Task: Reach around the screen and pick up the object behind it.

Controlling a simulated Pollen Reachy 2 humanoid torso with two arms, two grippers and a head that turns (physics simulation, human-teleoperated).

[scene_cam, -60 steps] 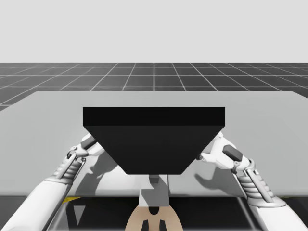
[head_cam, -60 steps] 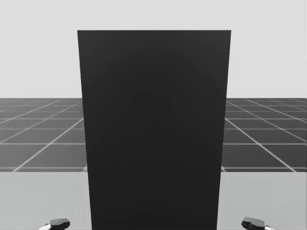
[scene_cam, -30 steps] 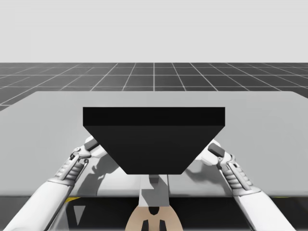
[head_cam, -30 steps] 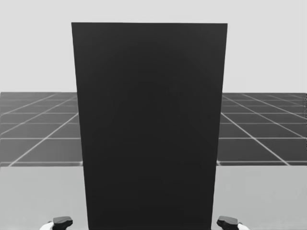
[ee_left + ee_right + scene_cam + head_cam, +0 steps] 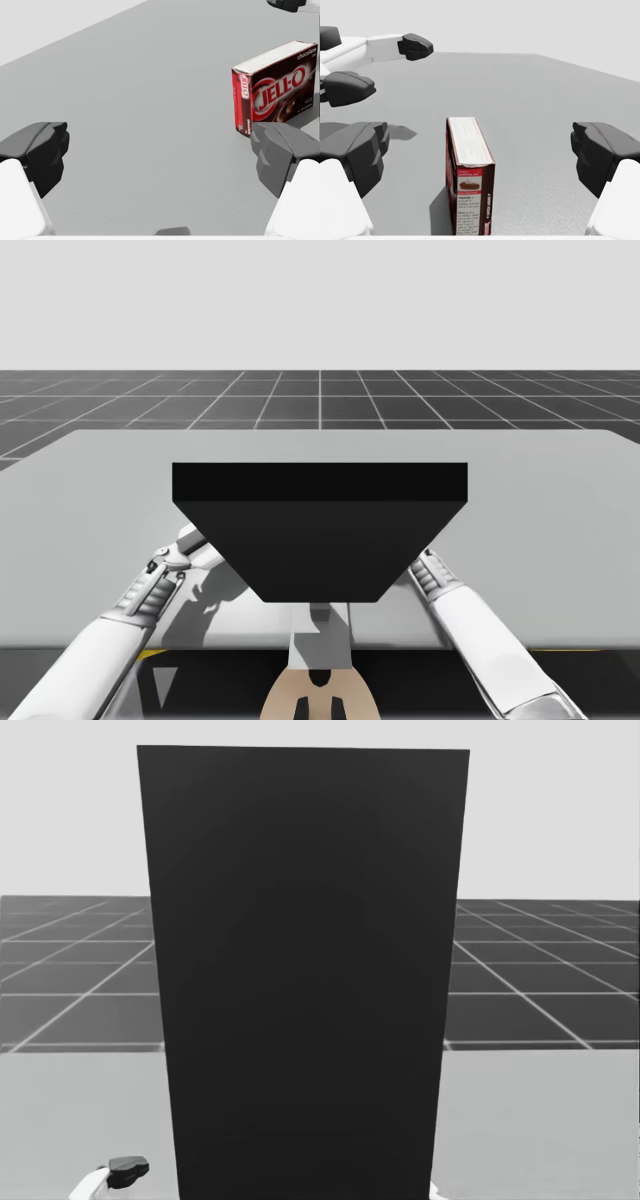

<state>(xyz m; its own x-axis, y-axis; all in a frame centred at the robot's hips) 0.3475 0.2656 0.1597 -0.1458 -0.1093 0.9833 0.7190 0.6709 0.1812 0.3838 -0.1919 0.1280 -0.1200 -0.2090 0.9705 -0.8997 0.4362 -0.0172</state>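
Behind the black screen (image 5: 320, 530), the right gripper (image 5: 481, 152), fingers spread, has the dark red box (image 5: 470, 165) upright between them (untouched); the left gripper (image 5: 160, 155) gapes too

A grey table (image 5: 560, 530) stands on a dark floor (image 5: 320, 400) (white grid lines) against a blank pale backdrop (image 5: 320, 300).

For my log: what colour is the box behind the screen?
Box: dark red, white top; best in left wrist view.
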